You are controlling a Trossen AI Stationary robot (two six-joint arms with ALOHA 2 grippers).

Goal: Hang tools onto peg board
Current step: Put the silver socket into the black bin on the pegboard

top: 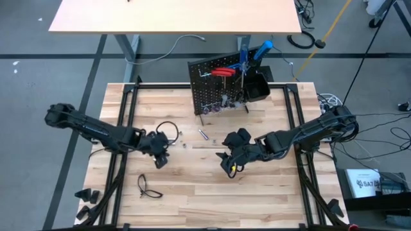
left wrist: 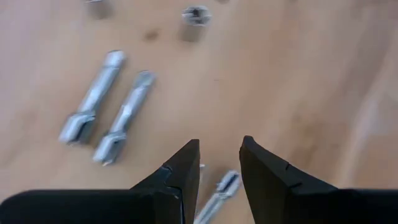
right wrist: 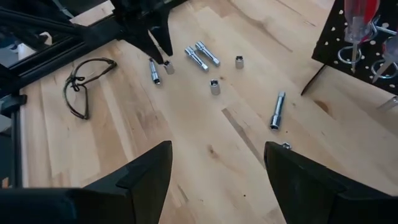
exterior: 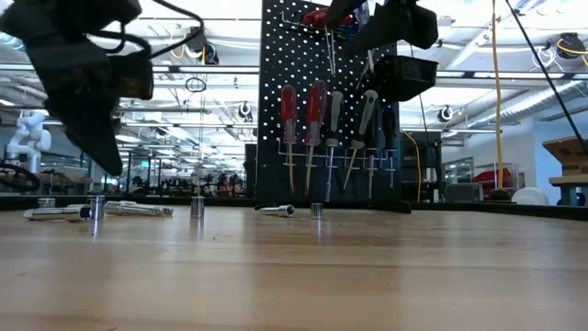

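Left gripper (top: pixel 160 156) sits left of centre in the high view, fingers narrowly apart, holding nothing, over a silver bit (left wrist: pixel 219 194). Right gripper (top: pixel 229 162) right of centre, partly open, empty. Peg board (top: pixel 209 83) upper centre, red screwdrivers (exterior: pixel 302 110) hanging.

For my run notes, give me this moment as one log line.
left tool: open, empty, over silver bit | right tool: open, empty, above table | peg board: screwdrivers hung | loose bits on table
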